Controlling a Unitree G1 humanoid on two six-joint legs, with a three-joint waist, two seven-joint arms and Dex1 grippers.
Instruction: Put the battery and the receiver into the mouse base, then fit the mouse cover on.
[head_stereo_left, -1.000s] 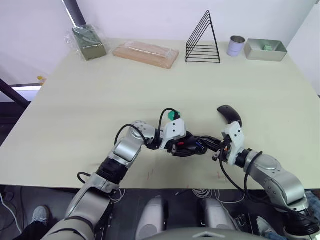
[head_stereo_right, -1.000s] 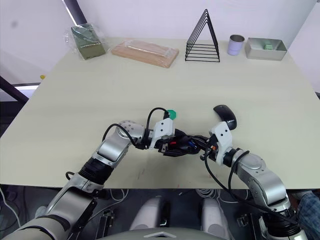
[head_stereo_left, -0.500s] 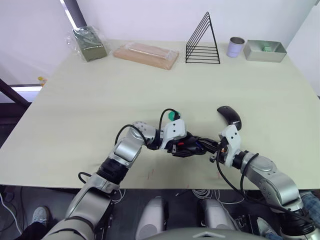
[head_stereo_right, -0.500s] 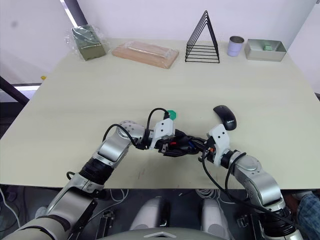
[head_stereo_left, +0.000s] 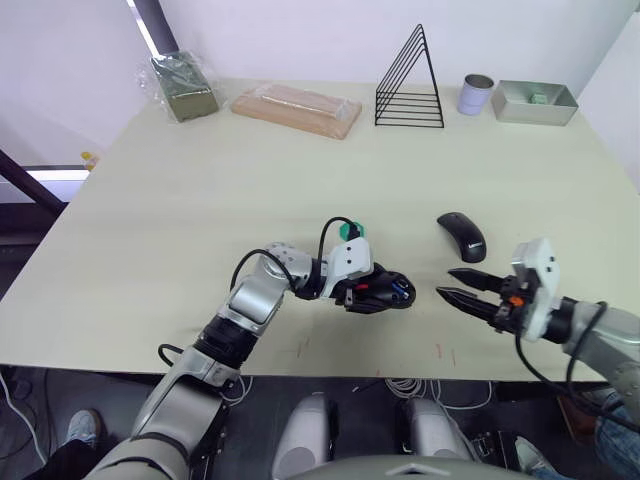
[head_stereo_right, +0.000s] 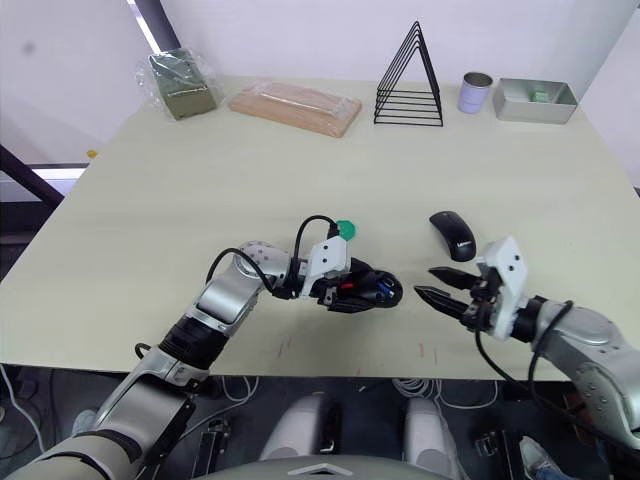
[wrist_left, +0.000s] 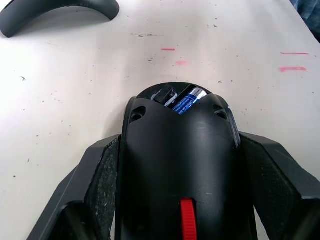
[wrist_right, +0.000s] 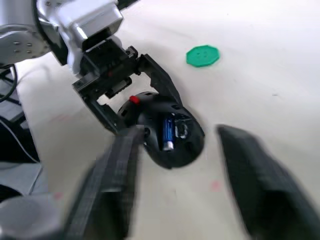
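mouse base (wrist_left: 182, 150): matt black plastic, red plastic wheel | battery (wrist_left: 186, 102): glossy blue wrap, shiny metal end | mouse cover (head_stereo_left: 461, 235): smooth black plastic, slight sheen | left gripper (wrist_left: 180, 165) finger pads (wrist_left: 105, 172): rough, grainy black | table (head_stereo_left: 200, 200): smooth matt pale surface, speckled with marks | rack (head_stereo_left: 409, 85): thin black wire | cup (head_stereo_left: 473, 93): dull metal

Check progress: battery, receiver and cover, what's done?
Done: battery sits in the mouse base, a small dark part beside it, likely the receiver. In hand: left gripper clamps the base. Left: right gripper, open, must fit the mouse cover.
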